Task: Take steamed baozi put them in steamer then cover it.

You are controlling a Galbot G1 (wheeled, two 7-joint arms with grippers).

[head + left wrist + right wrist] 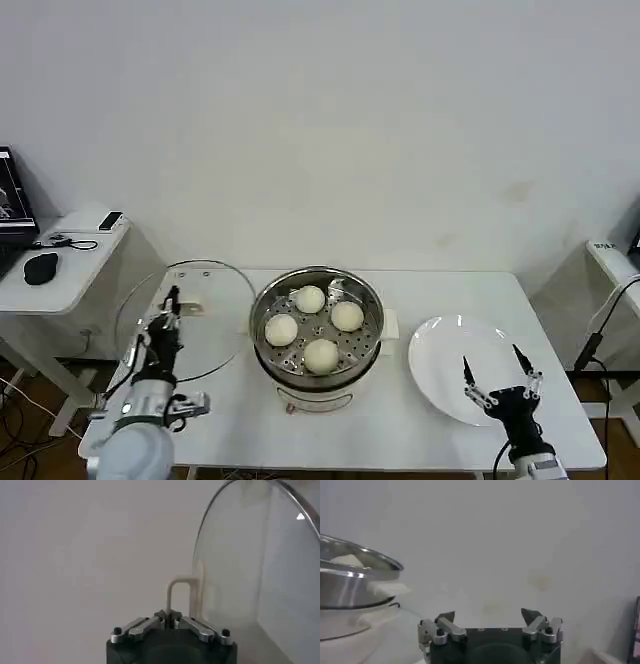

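A plain white wall (320, 120) fills the far side of the room, and a white rectangular table (420, 420) stands in front of it, matte and smooth, with bare surface along its near edge and far right corner. At the far left a smaller white side desk (60, 280) holds a black mouse (40, 268).

The steamer (318, 340), round and mirror-bright steel with a perforated tray, sits mid-table. The cover (200, 320), a clear glass disc with a metal rim, is just left of the steamer, tilted up off the table; the left gripper (172, 305) is clenched on its cream bar handle (181, 596). Right of the steamer lies a flat glossy white plate (450, 350), bare. The right gripper (498, 372) hangs over the plate's near edge, fingers spread wide, grasping nothing.

Four steamed baozi (320, 355), smooth cream-white domes, rest on the steamer's tray, apart from one another.
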